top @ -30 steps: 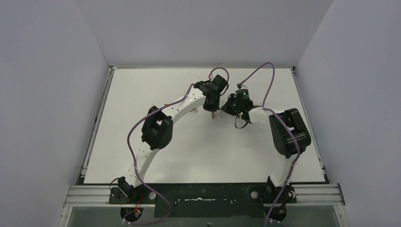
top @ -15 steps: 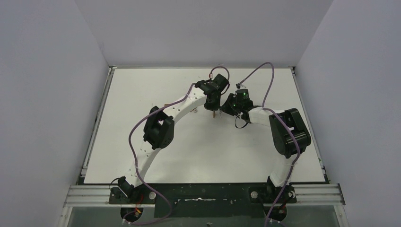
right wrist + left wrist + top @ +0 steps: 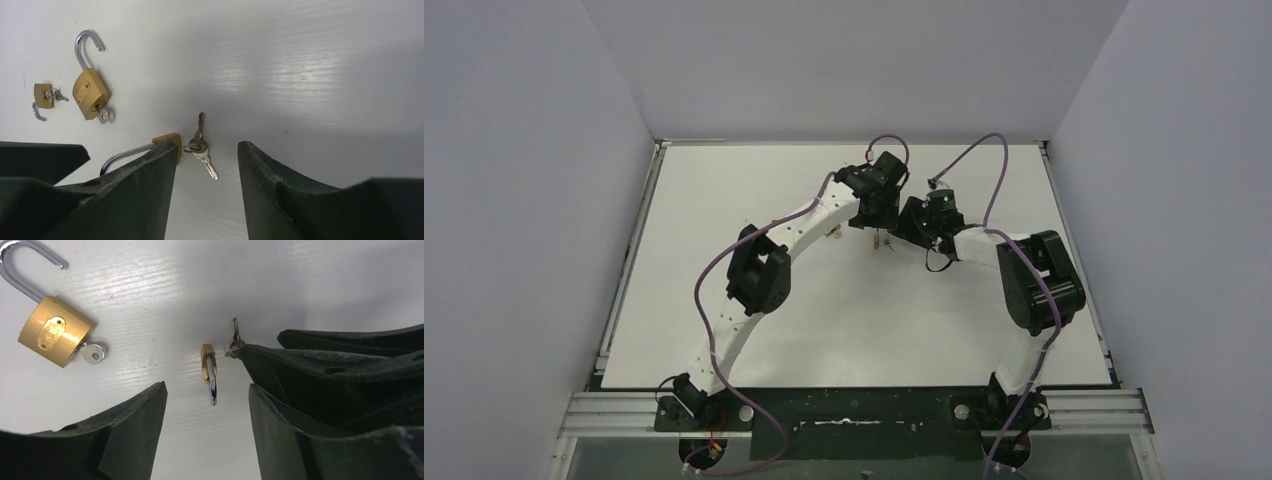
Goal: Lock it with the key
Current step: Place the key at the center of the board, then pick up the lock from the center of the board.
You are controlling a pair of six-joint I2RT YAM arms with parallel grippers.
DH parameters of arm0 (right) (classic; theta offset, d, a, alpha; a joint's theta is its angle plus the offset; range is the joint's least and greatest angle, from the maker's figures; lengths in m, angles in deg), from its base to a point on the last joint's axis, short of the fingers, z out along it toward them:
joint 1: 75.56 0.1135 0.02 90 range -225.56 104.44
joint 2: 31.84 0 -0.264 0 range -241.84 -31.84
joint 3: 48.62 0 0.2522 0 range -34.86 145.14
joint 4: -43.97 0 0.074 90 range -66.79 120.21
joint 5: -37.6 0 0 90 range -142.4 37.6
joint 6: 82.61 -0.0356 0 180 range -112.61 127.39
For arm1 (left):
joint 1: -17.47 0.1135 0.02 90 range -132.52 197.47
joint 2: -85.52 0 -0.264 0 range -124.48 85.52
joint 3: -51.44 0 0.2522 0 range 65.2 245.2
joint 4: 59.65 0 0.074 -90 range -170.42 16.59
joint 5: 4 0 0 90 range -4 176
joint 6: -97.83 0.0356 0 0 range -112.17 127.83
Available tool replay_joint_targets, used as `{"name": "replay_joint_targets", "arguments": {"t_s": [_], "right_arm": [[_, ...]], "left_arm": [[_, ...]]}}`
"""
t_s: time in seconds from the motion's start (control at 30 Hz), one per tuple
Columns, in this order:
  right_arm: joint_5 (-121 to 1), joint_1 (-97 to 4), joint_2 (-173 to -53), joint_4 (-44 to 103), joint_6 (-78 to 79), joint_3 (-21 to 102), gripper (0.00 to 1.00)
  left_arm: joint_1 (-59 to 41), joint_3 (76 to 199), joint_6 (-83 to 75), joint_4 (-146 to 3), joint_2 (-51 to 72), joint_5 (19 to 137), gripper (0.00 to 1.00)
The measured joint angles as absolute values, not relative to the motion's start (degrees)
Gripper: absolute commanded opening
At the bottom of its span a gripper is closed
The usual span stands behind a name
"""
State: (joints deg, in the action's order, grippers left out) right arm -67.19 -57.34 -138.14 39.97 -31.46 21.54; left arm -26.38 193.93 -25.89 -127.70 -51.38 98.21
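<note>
A small brass padlock [image 3: 207, 365] lies on the white table, edge-on between the fingers of my left gripper [image 3: 207, 390], which is open and holds nothing. In the right wrist view the same padlock [image 3: 172, 140] shows behind my left-hand finger, with its shackle reaching left. A ring of keys [image 3: 201, 146] lies loose just beside the padlock body, ahead of my open right gripper [image 3: 206, 147]. From the left wrist the keys [image 3: 235, 337] sit at the tip of the right gripper's fingers [image 3: 325, 365]. From above, both grippers [image 3: 892, 228] hang close together over the table's far middle.
A larger brass padlock [image 3: 55, 335] with an open shackle and a key in it lies to the left; it is also in the right wrist view [image 3: 90, 92]. Another small padlock [image 3: 42, 96] with keys lies further left. White walls enclose the table [image 3: 724, 200].
Both grippers have gone from shut to open. The small padlock and the key ring now lie free on the table. The arms have barely shifted.
</note>
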Motion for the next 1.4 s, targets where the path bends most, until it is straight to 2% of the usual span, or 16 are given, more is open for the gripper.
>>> {"name": "replay_joint_targets", "arguments": {"t_s": [0.2,0.37,0.57,0.63,0.77,0.83,0.97,1.1,1.13,1.4], "right_arm": [[-67.23,-62.74,-133.31,37.87,-30.78,19.49,0.59],[-66.68,-68.08,-127.19,36.54,-30.69,18.02,0.60],[-66.84,-68.12,-122.98,35.01,-30.30,16.75,0.66],[-66.99,-67.97,-122.39,34.09,-29.99,16.49,0.66],[-67.47,-67.94,-121.29,31.99,-29.18,15.84,0.71],[-67.82,-67.97,-120.18,30.79,-28.94,15.33,0.72],[-68.32,-67.97,-116.64,28.71,-28.29,13.78,0.84],[-68.48,-67.97,-112.64,26.73,-27.24,11.40,0.88],[-68.54,-67.97,-111.81,26.14,-26.95,10.90,0.98],[-69.15,-67.97,-107.04,22.27,-25.71,6.72,1.00]], "left_arm": [[-24.37,194.60,-24.90,-127.46,-49.35,97.53,0.66],[-18.97,186.56,-23.05,-124.46,-39.29,94.65,0.68],[-9.29,178.56,-15.57,-122.41,-30.83,91.61,0.68],[-7.63,177.40,-10.57,-122.54,-31.38,90.15,0.70],[-8.37,176.33,-0.38,-123.35,-35.64,86.45,0.83],[-9.14,175.78,3.49,-123.35,-37.94,85.12,0.84],[-9.94,175.43,8.30,-123.15,-40.38,83.06,0.84],[-9.79,175.89,10.74,-122.32,-41.37,82.30,0.85],[-9.77,176.18,11.38,-121.95,-41.74,82.06,0.85],[-9.59,184.88,14.68,-122.06,-49.22,78.80,0.85]]}}
